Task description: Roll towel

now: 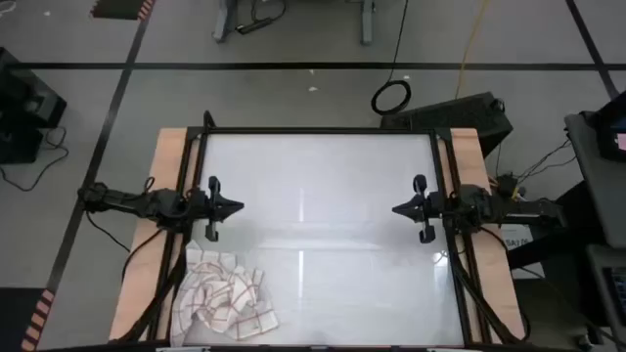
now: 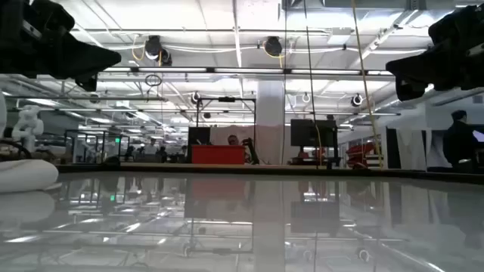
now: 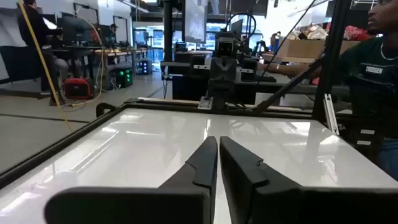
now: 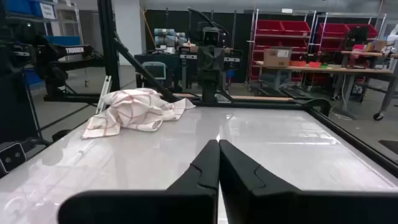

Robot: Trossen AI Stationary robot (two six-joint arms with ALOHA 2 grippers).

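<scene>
The towel (image 1: 227, 297), white with thin red-brown grid lines, lies crumpled in a heap on the white tabletop near its front left corner; it also shows in the right wrist view (image 4: 138, 109) and at the low view's left edge (image 2: 23, 175). My left gripper (image 1: 239, 207) hovers shut above the table's left side, pointing right, behind the towel. My right gripper (image 1: 396, 209) hovers shut above the right side, pointing left. Both are empty.
The white tabletop (image 1: 323, 186) has a dark frame (image 1: 313, 131) around it and wooden side strips (image 1: 161, 186). A person (image 3: 373, 68) stands beyond the table's right side. Free room lies between the two grippers.
</scene>
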